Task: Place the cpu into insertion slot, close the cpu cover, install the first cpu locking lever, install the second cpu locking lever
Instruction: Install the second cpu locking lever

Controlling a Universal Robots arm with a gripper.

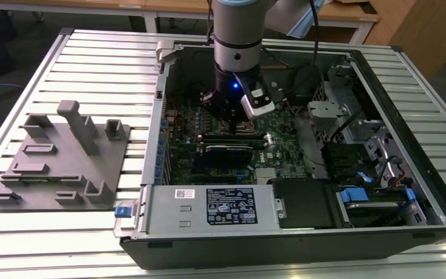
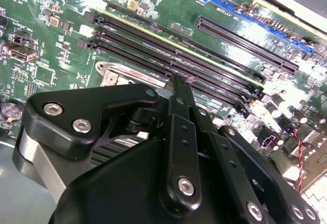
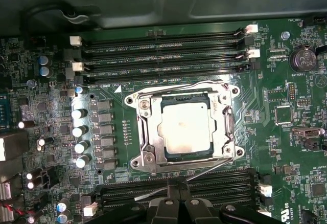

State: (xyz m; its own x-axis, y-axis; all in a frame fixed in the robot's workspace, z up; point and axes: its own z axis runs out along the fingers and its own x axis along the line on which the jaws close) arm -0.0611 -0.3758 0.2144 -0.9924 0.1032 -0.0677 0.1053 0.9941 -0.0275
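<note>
1. Cpu [image 3: 185, 130] is lying flat in the insertion slot [image 3: 187, 99] with its silvery top facing up. The cpu cover [image 3: 147, 132] is lying down over it and framing it on all four sides, so seating and covering are looking done to me.
2. The flat locking lever [image 3: 173, 86] is running along one edge of the socket. I am not able to tell whether it is hooked home.
3. The slanting locking lever [image 3: 207, 171] is angling away from the opposite edge and crossing the memory slots [image 3: 219, 185], so I am judging it unlatched.
4. The gripper [image 3: 176, 191] is hanging low inside the computer case [image 1: 285, 250], just above the motherboard [image 3: 265, 116]. In the second wrist view its fingers [image 2: 180, 111] are pressing together with no gap showing. Their tips are sitting right at the slanting wire, though I am not seeing whether they are touching it.
5. The lever work is what I am taking to be in hand. Doing it well is meaning:
   - pushing near the wire's free end, where it gives most easily;
   - keeping the closed tips square on such a thin, springy wire so they are not slipping off;
   - guiding the wire down and sideways towards its catch, not straight down.
6. A slip here is risking a knock to the white slot latches [image 3: 264, 188] or the board beside the cpu.
</note>
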